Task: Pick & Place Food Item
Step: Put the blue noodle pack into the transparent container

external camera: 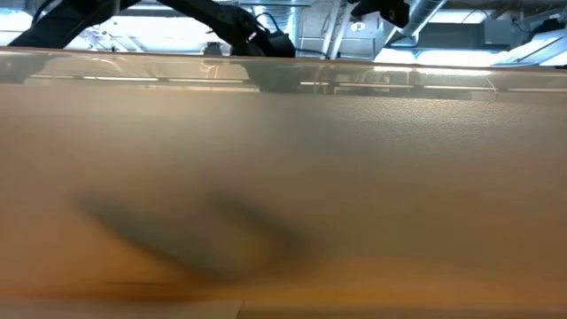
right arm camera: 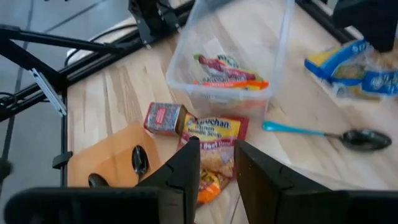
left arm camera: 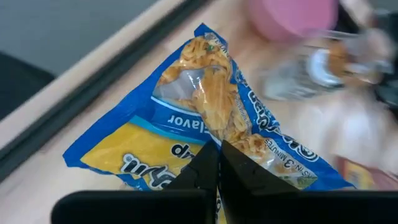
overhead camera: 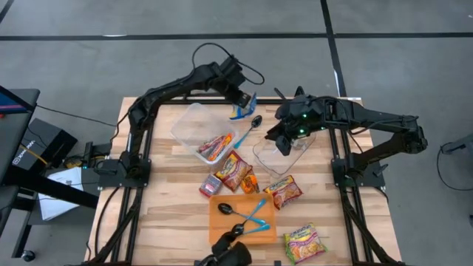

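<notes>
Ramen packets are seen from above, scattered on the slatted wooden bench (overhead camera: 170, 214); a clear plastic tub (overhead camera: 194, 127) holds a red and an orange packet (overhead camera: 214, 147). The left end effector (overhead camera: 241, 106) is clamped on a blue-and-yellow noodle packet (overhead camera: 240, 112) at the bench's far edge. In the left wrist view, "flavor" and "3 MINUTES" are printed on that crinkled packet (left arm camera: 205, 130). In the right wrist view, the right end effector (right arm camera: 217, 163) is parted slightly, empty, above a packet lettered "Ramen Noodle Soup" (right arm camera: 214, 134).
</notes>
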`<state>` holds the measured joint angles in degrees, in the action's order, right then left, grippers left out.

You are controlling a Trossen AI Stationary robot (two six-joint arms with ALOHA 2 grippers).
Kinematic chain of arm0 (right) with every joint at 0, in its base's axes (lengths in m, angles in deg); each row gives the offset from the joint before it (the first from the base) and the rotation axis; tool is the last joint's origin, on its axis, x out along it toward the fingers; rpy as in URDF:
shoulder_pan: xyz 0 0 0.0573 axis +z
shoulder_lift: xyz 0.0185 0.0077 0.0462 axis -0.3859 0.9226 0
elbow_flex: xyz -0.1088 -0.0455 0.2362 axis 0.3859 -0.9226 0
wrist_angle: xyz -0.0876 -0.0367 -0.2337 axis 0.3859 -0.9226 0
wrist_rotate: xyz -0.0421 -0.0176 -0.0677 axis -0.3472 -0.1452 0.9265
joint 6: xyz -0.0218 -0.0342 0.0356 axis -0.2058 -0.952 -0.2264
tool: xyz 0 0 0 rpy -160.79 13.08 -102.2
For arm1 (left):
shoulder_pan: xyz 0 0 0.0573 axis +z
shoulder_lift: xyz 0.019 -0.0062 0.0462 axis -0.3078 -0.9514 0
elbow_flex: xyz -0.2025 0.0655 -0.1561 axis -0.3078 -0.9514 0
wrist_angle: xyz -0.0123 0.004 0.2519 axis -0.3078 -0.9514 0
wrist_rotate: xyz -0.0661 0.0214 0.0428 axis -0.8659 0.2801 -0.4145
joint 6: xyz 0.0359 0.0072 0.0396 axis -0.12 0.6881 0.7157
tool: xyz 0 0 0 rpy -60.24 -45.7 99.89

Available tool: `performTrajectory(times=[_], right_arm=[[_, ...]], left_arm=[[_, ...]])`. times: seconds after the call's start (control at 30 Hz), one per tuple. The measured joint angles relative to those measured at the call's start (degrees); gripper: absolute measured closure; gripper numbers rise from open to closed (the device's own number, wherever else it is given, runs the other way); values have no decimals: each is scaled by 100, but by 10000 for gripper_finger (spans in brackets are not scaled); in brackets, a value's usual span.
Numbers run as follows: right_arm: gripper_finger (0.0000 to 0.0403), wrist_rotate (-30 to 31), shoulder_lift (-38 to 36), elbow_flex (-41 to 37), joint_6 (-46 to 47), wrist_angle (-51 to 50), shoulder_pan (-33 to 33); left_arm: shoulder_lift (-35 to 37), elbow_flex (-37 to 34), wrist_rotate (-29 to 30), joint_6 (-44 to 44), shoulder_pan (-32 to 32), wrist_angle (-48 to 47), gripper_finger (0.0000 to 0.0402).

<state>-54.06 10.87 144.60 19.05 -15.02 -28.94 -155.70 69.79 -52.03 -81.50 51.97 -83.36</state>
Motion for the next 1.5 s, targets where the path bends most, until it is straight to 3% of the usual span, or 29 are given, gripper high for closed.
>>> performTrajectory(times=[0.2,0.43,0.6,0.8,1.07,1.37,1.5], right_arm=[[310,-23,0,0,-823,42,135],[310,32,0,2,-2220,327,435],[309,814,-7,2,-2921,1048,687],[282,1752,-13,4,-3914,1285,1034],[224,1798,118,3,-4357,875,1132],[234,1825,728,172,-4889,819,1014],[240,2109,939,284,-5015,706,1025]], left_arm=[[386,0,-990,473,-54,-43,401],[777,0,-1996,163,-164,-60,401],[949,0,-2040,11,-343,-119,401],[949,0,-2021,-934,-488,-60,401],[881,-4,-1940,-1792,-583,325,401],[873,-4,-1947,-2115,-891,369,401],[870,-4,-1952,-2209,-964,275,401]])
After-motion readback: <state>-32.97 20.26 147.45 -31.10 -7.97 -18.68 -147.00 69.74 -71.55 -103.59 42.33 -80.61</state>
